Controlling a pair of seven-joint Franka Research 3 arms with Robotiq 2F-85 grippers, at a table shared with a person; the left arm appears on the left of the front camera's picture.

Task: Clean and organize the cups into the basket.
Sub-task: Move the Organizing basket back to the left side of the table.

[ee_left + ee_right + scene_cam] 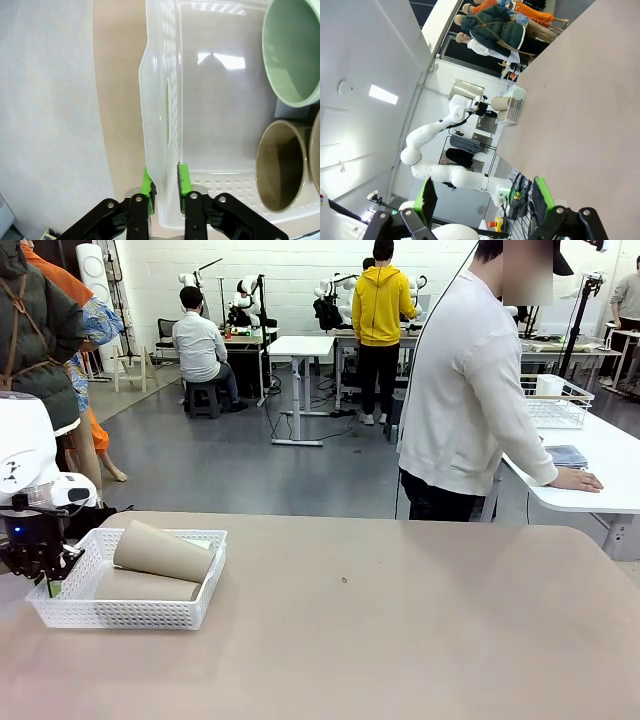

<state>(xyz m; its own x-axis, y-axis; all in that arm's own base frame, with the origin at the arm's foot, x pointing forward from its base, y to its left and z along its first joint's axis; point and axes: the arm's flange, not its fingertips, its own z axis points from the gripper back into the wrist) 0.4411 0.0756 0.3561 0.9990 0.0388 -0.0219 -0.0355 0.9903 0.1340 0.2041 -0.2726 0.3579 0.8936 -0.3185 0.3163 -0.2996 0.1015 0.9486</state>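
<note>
White plastic basket (pixel 130 615) sits near the left edge of our counter (pixel 400 630), holding tan cups (pixel 165 552) lying on their sides. From our left wrist we also see a mint green cup (pixel 292 55) inside it. Our left gripper (pixel 164 181) straddles the basket's side wall, green fingers (pixel 183 179) narrow, one on each face; whether they press it we cannot tell. Our right gripper (pixel 485 197) has its fingers spread wide, holding nothing.

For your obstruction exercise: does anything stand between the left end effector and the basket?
Nothing visible does. The left end effector straddles the basket wall, one green pad on each side, with the cups lying farther inside.
</note>
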